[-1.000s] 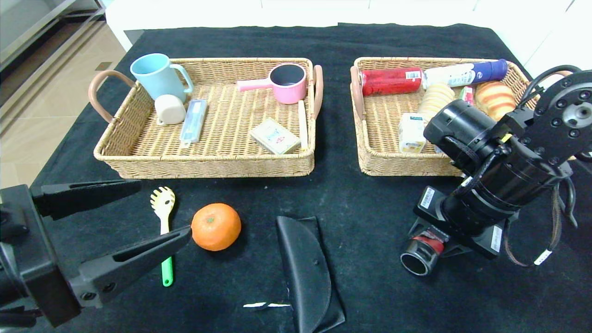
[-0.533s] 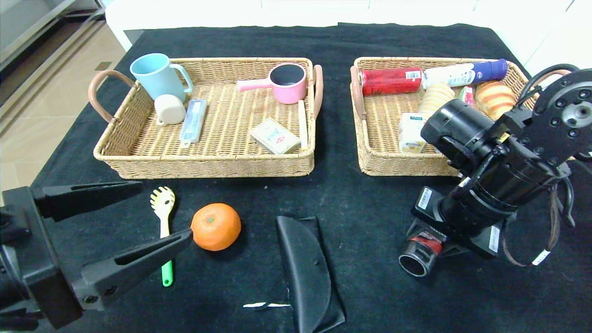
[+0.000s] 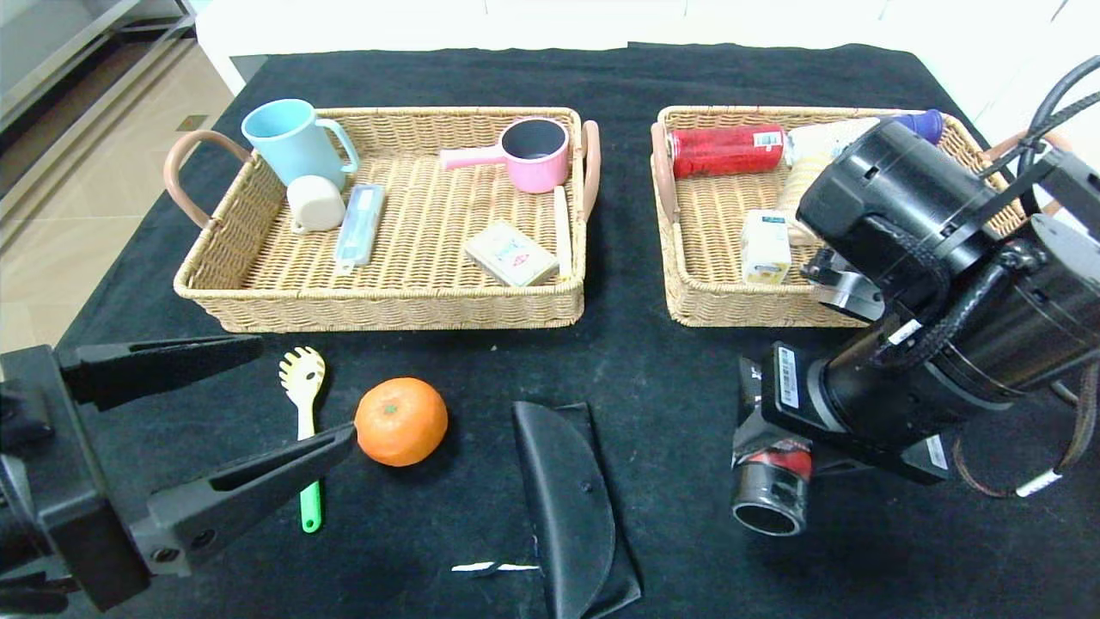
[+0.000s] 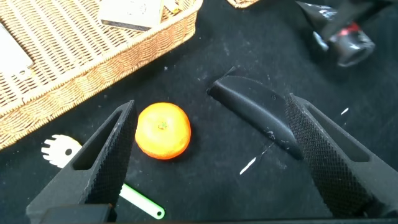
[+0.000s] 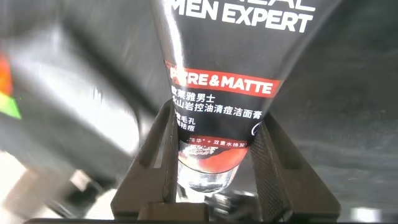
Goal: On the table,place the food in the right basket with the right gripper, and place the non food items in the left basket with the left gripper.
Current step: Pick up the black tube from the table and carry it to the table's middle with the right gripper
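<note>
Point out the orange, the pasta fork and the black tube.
orange (image 3: pixel 401 421), head view, middle of the peel.
pasta fork (image 3: pixel 302 375), head view, yellow head.
black tube (image 5: pixel 219 93), right wrist view, red band on its body.

Two baskets at the table's (image 3: pixel 653 378) far side — left basket (image 3: pixel 387 301), right basket (image 3: pixel 713 301). In front, left to right: pasta fork (image 3: pixel 302 404), orange (image 3: pixel 401 421), soft case (image 3: pixel 567 499), tube (image 3: pixel 769 486) — tube between right gripper's (image 5: pixel 214 146) jaws.
</note>
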Robot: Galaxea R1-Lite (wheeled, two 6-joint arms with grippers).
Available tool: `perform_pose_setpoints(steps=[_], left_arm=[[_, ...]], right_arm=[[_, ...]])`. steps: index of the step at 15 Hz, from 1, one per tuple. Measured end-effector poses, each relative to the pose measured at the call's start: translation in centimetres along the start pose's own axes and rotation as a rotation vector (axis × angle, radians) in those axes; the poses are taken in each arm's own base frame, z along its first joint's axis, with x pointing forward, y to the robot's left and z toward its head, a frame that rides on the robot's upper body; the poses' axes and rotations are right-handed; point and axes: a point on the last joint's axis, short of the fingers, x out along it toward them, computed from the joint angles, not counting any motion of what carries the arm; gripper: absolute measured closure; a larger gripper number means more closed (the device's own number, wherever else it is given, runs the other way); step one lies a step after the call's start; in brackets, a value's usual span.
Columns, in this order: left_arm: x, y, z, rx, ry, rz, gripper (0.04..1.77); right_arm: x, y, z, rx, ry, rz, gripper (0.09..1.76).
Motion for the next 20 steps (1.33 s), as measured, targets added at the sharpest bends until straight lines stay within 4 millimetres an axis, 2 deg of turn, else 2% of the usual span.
perform_pose_setpoints(steps=[4, 8, 15, 20], left_arm=[[-0.2, 0.0, 0.2, 0.005, -0.01, 0.006, 0.09], [-0.3, 0.0, 0.3, 0.002, -0.014, 0.011, 0.09], [-0.1, 0.1, 0.1, 0.001, -0.005, 0.011, 0.09], [-0.1, 0.1, 0.2, 0.002, -0.006, 0.012, 0.09]], right_arm=[[-1.2, 1.8, -2.6, -0.311, -0.03, 0.041, 1.1], [-1.3, 4.4, -2.4, -0.452, -0.185, 0.123, 1.1], [2.7, 6.2, -1.8, -0.643, -0.23, 0.046, 1.11], [5.0, 7.7, -0.8, -0.686, -0.333, 0.007, 1.11]])
